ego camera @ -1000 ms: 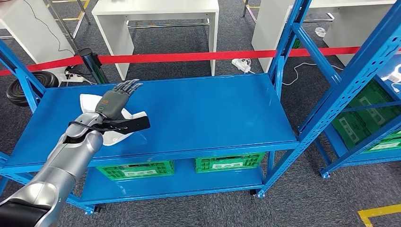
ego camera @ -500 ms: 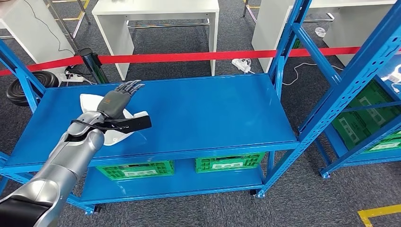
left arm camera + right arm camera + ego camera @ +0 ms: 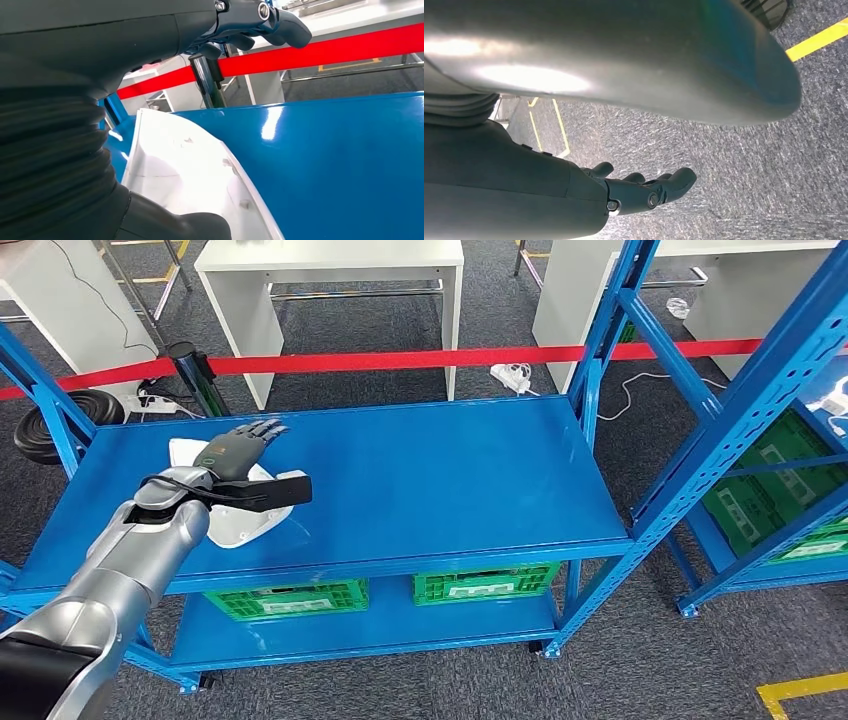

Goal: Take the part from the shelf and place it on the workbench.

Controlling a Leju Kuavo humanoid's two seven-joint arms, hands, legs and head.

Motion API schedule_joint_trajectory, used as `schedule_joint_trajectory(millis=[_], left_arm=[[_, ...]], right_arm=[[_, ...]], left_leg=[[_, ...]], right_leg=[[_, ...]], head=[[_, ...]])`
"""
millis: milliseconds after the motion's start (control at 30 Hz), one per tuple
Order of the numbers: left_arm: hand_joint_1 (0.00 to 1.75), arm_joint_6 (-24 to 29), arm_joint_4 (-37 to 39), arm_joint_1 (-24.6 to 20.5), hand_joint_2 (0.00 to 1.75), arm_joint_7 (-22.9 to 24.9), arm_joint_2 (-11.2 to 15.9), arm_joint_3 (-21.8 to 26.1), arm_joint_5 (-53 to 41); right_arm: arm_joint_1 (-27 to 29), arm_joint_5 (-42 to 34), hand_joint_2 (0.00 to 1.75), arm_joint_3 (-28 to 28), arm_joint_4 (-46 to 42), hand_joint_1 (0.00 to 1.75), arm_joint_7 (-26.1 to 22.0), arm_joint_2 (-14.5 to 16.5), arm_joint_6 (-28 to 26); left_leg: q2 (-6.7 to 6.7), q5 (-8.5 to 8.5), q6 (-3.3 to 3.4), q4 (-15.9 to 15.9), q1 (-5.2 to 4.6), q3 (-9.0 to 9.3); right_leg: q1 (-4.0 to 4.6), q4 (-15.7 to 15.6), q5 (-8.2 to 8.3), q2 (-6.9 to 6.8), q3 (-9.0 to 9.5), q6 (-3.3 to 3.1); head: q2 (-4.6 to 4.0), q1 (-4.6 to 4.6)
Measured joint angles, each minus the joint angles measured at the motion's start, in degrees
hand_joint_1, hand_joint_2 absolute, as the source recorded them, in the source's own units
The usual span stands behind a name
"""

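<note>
— Part [image 3: 232, 523], white and shell-shaped: where is it seen?
— It is found lying on the top board of the blue shelf [image 3: 430, 480], toward the left end, close to the front edge. In the left wrist view its curved white rim [image 3: 200, 180] is seen right beneath the wrist.

— What is changed from half a second ago?
— The left hand [image 3: 232, 452] is seen lower and drawn slightly to the left over the part; the part itself is unmoved. Fingers are stretched forward and apart, with nothing grasped.

— And the right hand [image 3: 644, 192]?
— It is hung beside the body over grey carpet, fingers loosely extended, nothing held.

— What room is left around the part?
— Bare blue board is spread widely to the right. Behind the shelf a red barrier tape [image 3: 420, 360] is stretched, with a white table [image 3: 330, 270] beyond. Green crates [image 3: 487, 585] are stored on the lower level.
</note>
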Motion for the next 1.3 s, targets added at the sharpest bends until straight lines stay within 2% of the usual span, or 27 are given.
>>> schedule_joint_trajectory(millis=[400, 733, 1067, 1300], left_arm=[[0.00, -1.2, 2.5, -2.0, 1.75, 4.6, 0.1, -5.6, -7.9], [0.00, -0.3, 3.9, -2.1, 1.75, 3.4, 0.6, -11.9, -16.2], [0.00, -3.3, 4.8, -2.1, 1.75, 1.4, 0.7, -18.2, -22.6], [0.00, -7.9, 5.5, -2.1, 1.75, 0.1, 0.7, -19.8, -22.7]], right_arm=[[0.0, 0.5, 0.00, -0.5, 0.0, 0.00, -0.7, 0.1, -0.4], [0.0, 1.8, 0.00, -0.5, 0.0, 0.00, -1.3, 0.2, -0.3], [-0.1, 1.9, 0.00, -0.5, 0.0, 0.00, -2.4, 0.7, -0.4], [-0.1, 1.9, 0.00, -0.5, 0.0, 0.00, -3.5, 0.9, -0.5]], left_leg=[[-0.01, 0.00, 0.00, 0.0, 0.00, 0.00], [-0.01, 0.00, 0.00, 0.0, 0.00, 0.00], [-0.02, 0.00, 0.00, 0.0, 0.00, 0.00], [-0.02, 0.00, 0.00, 0.0, 0.00, 0.01]], right_leg=[[0.00, 0.0, 0.00, -0.01, 0.02, 0.00], [0.00, 0.0, 0.00, -0.01, 0.01, 0.00], [0.00, 0.0, 0.00, -0.01, 0.02, 0.00], [0.00, 0.0, 0.00, -0.03, 0.03, 0.00]], head=[[0.00, 0.00], [0.00, 0.00], [0.00, 0.01], [0.00, 0.00]])
